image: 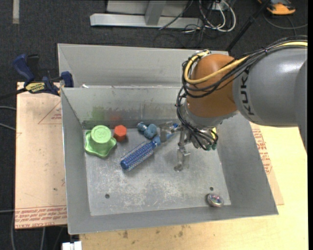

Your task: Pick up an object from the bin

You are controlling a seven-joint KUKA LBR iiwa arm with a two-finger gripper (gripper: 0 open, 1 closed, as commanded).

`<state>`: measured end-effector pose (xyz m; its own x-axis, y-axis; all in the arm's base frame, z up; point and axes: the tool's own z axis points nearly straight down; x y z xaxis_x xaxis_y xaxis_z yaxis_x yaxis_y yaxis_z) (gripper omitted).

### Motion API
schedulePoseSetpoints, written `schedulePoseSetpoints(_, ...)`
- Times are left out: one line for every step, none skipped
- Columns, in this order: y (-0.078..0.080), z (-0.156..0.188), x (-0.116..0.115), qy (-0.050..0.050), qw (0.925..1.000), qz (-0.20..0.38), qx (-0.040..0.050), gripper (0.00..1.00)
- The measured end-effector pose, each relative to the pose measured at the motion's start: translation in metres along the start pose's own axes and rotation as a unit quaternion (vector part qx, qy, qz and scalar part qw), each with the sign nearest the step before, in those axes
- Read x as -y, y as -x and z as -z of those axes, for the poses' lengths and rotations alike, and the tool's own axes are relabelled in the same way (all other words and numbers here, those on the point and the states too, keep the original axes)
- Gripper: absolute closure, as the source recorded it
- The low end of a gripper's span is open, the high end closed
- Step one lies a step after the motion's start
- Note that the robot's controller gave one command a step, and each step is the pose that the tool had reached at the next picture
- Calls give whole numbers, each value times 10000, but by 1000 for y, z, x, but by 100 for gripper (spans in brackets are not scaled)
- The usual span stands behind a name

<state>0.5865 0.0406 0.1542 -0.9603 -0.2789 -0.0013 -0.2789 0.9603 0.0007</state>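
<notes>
My gripper (179, 167) hangs low in the grey metal bin (146, 205), right of centre, its tip over bare floor. I cannot tell whether it touches down, nor whether the tool is released or clenched. The arm (281, 88) comes in over the right wall, and its orange wrist cover (210, 93) sits above the far right part of the bin, close to the far wall. Nearest thing to the tool is the blue bristled plastic brush (139, 155), lying slantwise just left of it, handle end up toward the far wall, apart from the gripper. Beyond the brush, near the far wall, is a small blue knobby plastic piece (148, 129), with a small bluish-silver bit (168, 131) beside it, too small to tell what. Further left are a short orange-red cylinder (120, 132) and, just beside it, a light green lobed plastic cap (100, 140) close to the left wall. A small round shiny metal thing (214, 199) lies alone at the near right corner, well apart from the rest. The near half of the floor is open, with room left, front and right of the tool. The bin floor is scuffed, dull grey. Outside is a dark floor (29, 29), with cables (215, 14) at the far side.
</notes>
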Motion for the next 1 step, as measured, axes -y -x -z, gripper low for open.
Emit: schedulePoseSetpoints(40, -84, 2, -6, 9991, 432, 42, 0)
